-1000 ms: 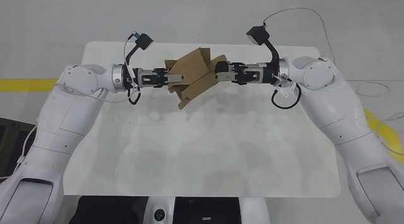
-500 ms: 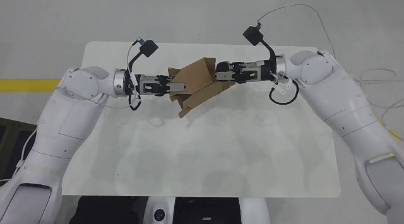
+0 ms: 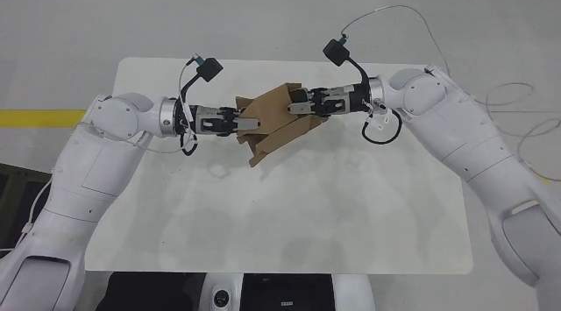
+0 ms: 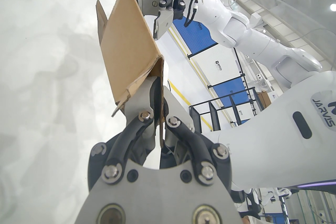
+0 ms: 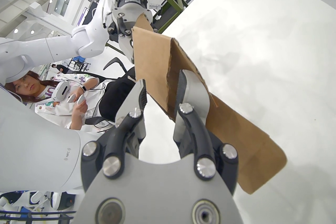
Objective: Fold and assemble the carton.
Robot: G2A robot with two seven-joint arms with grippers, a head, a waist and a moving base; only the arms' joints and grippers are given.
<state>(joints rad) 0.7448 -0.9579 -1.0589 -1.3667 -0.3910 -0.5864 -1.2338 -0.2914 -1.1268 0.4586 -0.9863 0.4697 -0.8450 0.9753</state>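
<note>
The carton (image 3: 273,120), a part-folded blank of brown cardboard, hangs in the air above the table (image 3: 351,223), over the far half near the middle. As far as I can see it is clear of the top.

The left gripper (image 3: 248,123) sits over the table's left half, its jaws drawn narrow and pinched on a folded corner of the carton where the edge looks frayed. The right gripper (image 3: 298,105) sits over the far middle of the table with its jaws apart. A panel edge stands between them, and one finger (image 5: 193,88) lies against the cardboard while the other is off it.

I judge the carton light and thin. It should be stiff across each flat panel but ready to hinge at its creases, and easy to crush or tear under a hard pinch. Smooth metal fingers may slip along a bare edge. I would take hold on a flat panel just beside a crease, not at the loose end of a flap.

The table is white, smooth and faintly glossy, with rounded corners, so I expect cardboard pressed on it to slide. Around the table lies a pale grey floor (image 3: 263,4). A yellow line (image 3: 35,118) runs beyond the table's left edge, and a thin cable (image 3: 517,101) trails beyond its right edge.
</note>
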